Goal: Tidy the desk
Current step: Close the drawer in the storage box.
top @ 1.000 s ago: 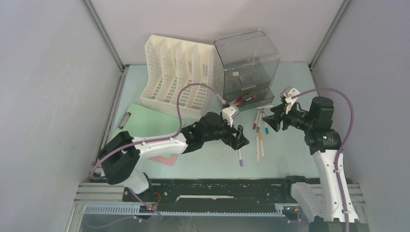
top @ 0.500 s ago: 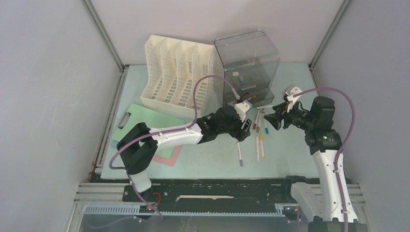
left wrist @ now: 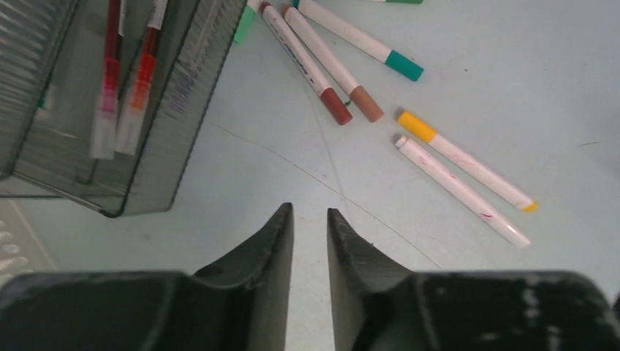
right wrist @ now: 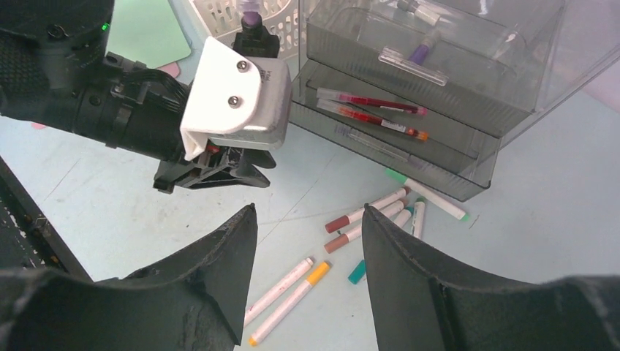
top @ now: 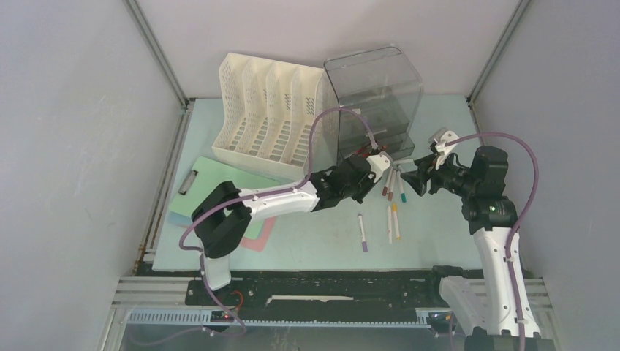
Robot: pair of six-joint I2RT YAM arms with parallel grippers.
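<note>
- Counter [top: 307,245], pale mint, fills the cell floor btwn the grey walls. Everything sits on it.
- Left hand [left wrist: 308,213] is low over bare counter, just in front of the smoky drawer organiser [top: 374,88]. Jaws only a thin slit apart, nothing btwn them.
- Left wrist view: organiser corner sits up-left of the fingers, w/ two red markers [left wrist: 124,80] lying in its lower tray.
- Up-right of that hand: two brown-capped markers [left wrist: 322,69] side by side, and a teal-capped marker [left wrist: 365,42] just beyond them.
- Closer in, a yellow-capped marker [left wrist: 468,164] and a plain white marker [left wrist: 460,191] lie parallel, just beside each other.
- Right hand [right wrist: 307,216] hangs above the marker scatter, fingers spread wide, nothing held.
- Right wrist view looks straight at the left arm's white cam mount [right wrist: 234,95]. The two hands are near, not touching.
- Purple-capped marker [top: 362,232] lies alone on the counter, nearer the arm bases, apart from the rest.
- Back left: white mesh file rack [top: 267,117] stands upright, right beside the organiser.
- Green clipboard [top: 219,175] lies flat at left, w/ the left arm crossing over it. A pink sheet [top: 257,238] pokes out at its near edge.
</note>
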